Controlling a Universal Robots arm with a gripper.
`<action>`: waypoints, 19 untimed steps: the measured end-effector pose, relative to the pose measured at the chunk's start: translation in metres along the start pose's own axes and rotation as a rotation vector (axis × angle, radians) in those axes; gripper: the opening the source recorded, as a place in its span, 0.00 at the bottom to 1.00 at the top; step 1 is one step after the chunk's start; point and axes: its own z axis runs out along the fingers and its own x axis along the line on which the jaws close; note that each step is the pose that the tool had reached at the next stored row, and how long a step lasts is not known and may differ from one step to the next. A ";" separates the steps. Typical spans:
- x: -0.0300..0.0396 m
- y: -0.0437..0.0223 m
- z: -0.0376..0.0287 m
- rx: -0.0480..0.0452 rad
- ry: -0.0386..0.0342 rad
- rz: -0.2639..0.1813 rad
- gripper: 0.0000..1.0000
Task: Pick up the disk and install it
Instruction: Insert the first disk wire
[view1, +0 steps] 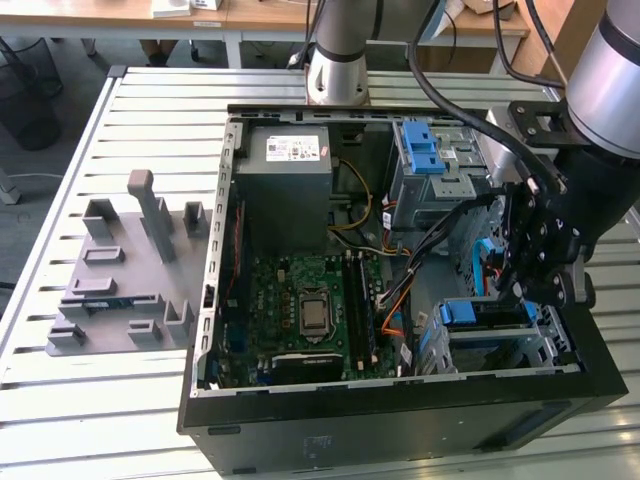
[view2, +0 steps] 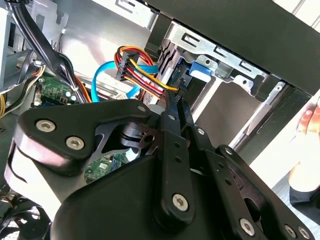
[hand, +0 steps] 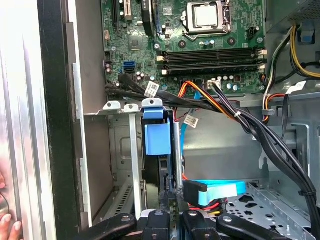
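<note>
The tool (view1: 545, 285) hung inside the open computer case (view1: 400, 400), directly above the drive cage (view1: 500, 340). The disk (hand: 159, 142) stood on edge in that cage, its long axis running straight away from the tool's narrowly closed fingers (hand: 167, 197), apparently pinching its near edge.

We note even, bright daylight in the exterior view, with the slatted table (view1: 120, 420) pale and the computer case (view1: 400, 420) interior shadowed. In the first wrist view, the table beside the case is blown out white. In the second wrist view, the gripper linkage (view2: 150, 190) sits soft, dark.
</note>
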 end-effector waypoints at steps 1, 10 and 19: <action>0.0000 0.0000 0.0001 -0.0009 0.0001 0.000 0.16; 0.0000 -0.0002 0.0022 -0.0033 0.0006 0.009 0.16; 0.0002 -0.0003 0.0035 -0.0039 0.0008 0.015 0.16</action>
